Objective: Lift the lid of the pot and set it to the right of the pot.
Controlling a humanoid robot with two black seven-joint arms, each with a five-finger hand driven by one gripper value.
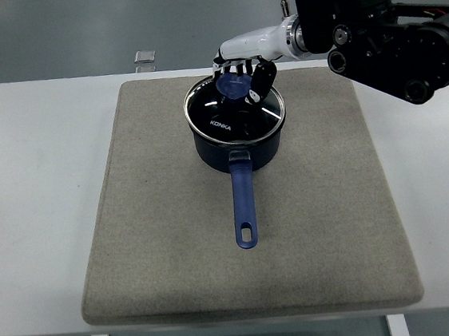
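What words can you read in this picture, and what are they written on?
"KONKA" in white letters on the glass lid of the blue pot.
No other writing shows. The small clear thing at the far edge of the table is too small to tell if it has any print.
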